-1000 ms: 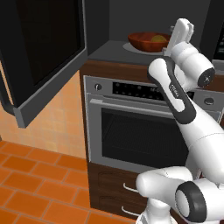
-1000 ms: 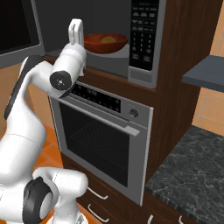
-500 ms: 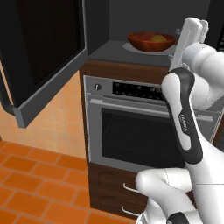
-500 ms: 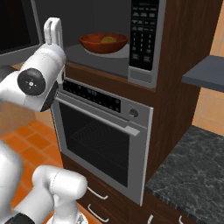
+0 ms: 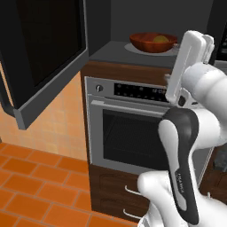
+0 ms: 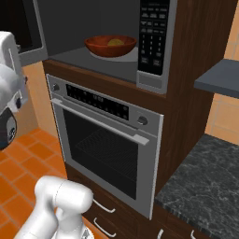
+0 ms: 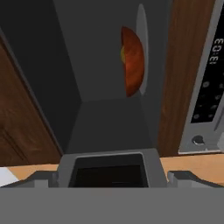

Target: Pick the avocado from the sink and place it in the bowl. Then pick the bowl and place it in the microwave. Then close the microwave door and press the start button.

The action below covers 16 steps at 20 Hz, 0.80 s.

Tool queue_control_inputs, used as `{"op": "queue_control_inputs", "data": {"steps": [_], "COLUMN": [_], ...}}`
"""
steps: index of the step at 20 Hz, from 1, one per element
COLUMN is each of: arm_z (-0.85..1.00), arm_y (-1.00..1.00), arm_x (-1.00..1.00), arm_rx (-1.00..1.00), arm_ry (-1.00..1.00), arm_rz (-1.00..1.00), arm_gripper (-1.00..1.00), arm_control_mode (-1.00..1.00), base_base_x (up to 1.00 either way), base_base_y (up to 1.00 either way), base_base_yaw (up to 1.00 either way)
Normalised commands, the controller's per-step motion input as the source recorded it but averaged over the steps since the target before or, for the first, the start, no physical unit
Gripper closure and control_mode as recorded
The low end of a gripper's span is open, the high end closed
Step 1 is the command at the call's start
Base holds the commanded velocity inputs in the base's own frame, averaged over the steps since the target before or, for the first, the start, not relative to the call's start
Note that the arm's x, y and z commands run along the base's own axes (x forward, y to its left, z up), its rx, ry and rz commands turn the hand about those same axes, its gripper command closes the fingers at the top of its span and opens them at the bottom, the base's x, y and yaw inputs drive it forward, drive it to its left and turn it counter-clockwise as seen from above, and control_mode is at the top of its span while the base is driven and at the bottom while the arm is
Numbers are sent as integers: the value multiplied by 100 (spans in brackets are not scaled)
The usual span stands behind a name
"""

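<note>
We found the bowl (image 5: 153, 42) already on the floor of the microwave (image 6: 93, 58), the avocado (image 6: 115, 42) inside it, well apart from the hand and beyond it. The gripper (image 5: 188, 66) stood released, fingers spread and holding nothing, raised in front of the cavity's left side.

The microwave door (image 5: 42, 57) hung wide open, far to the hand's left. We judged the step in hand to be closing it.

- We should carry the hand across to the door's outer face, near its free edge.
- We should push with the flat of 1 finger, in an arc following the hinge.
- We should keep the elbow off the oven (image 6: 105, 135) below.
- The start button lay on the panel (image 6: 153, 39) right of the cavity; we could not tell which key.
</note>
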Motion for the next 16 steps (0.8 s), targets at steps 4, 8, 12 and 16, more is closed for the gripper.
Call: {"op": "queue_control_inputs", "data": {"steps": [4,8,12,16], "arm_z": [-21,-26,-8,-21], "arm_y": [69,76,90,96], "arm_x": [-100,-97,-59,-31], "arm_rx": [0,0,-2,0], "arm_ry": [-3,-2,-7,-6], "arm_rz": [0,1,0,0], "arm_gripper": [-100,-100,-100,-100], "arm_control_mode": [-100,-100,-100,-100], "base_base_x": [0,0,0,0], "base_base_y": [0,0,0,0], "base_base_yaw": [0,0,0,0]}}
